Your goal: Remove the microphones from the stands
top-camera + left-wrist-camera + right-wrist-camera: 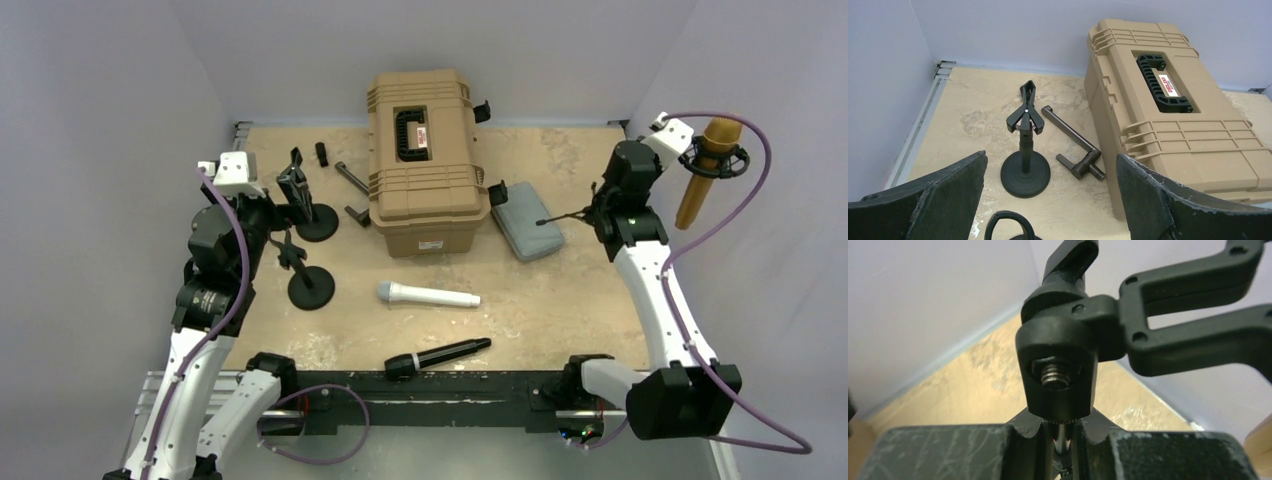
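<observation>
1. Pincer of the right arm (1060, 442) is clenched on the thin metal stem of the stand (1068, 335), just under its black joint.
2. Left pincer (1051, 165) is released wide above the tabletop (973, 115) and holds nothing.
3. Tan microphone (704, 175) sits in the stand's ring mount, raised at the right.
4. Tan case (1168, 135) has a red-white label (1170, 85) on its handle; its writing can be partly read.

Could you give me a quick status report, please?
Left tool open, empty. Right tool shut on the stand stem. Microphone seated in stand's mount, held aloft. Nothing blocking it.
</observation>
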Robot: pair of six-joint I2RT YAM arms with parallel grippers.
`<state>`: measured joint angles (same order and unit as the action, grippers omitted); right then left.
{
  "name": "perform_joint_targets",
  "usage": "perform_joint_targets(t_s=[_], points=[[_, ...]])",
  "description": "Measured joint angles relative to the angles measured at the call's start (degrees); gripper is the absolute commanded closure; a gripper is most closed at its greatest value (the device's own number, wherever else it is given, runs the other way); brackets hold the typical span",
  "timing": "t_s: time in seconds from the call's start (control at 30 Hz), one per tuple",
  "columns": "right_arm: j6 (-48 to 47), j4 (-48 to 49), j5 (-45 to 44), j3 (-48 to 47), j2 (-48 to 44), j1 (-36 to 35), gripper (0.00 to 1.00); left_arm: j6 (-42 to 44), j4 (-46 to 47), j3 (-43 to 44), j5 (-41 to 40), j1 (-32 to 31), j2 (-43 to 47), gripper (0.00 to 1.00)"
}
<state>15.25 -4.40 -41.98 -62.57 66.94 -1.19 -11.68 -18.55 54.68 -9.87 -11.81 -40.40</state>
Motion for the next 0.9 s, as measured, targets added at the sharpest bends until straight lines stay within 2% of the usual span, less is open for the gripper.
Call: perform_joint_targets(t_s=[0.27, 0.6, 0.73, 0.9], points=[[2.6, -10.3, 6.8, 0.1, -7.7, -9.4, 1.0, -0.8, 0.0, 0.0, 0.8, 0.0, -0.9, 0.03], [6.8, -24.8, 16.1, -5.4, -4.3, -33.3, 1.0, -0.8, 0.0, 0.0, 0.9, 0.0, -1.6, 0.03], [7.7, -24.8, 20.9, -5.3, -4.3, -42.7, 1.0, -0.8, 0.0, 0.0, 0.9, 0.0, -2.1, 0.03], [6.8, -18.0, 26.1, -5.2, -3.3, -53.4, 1.0, -0.8, 0.0, 0.0, 0.7, 0.0, -2.3, 0.03]])
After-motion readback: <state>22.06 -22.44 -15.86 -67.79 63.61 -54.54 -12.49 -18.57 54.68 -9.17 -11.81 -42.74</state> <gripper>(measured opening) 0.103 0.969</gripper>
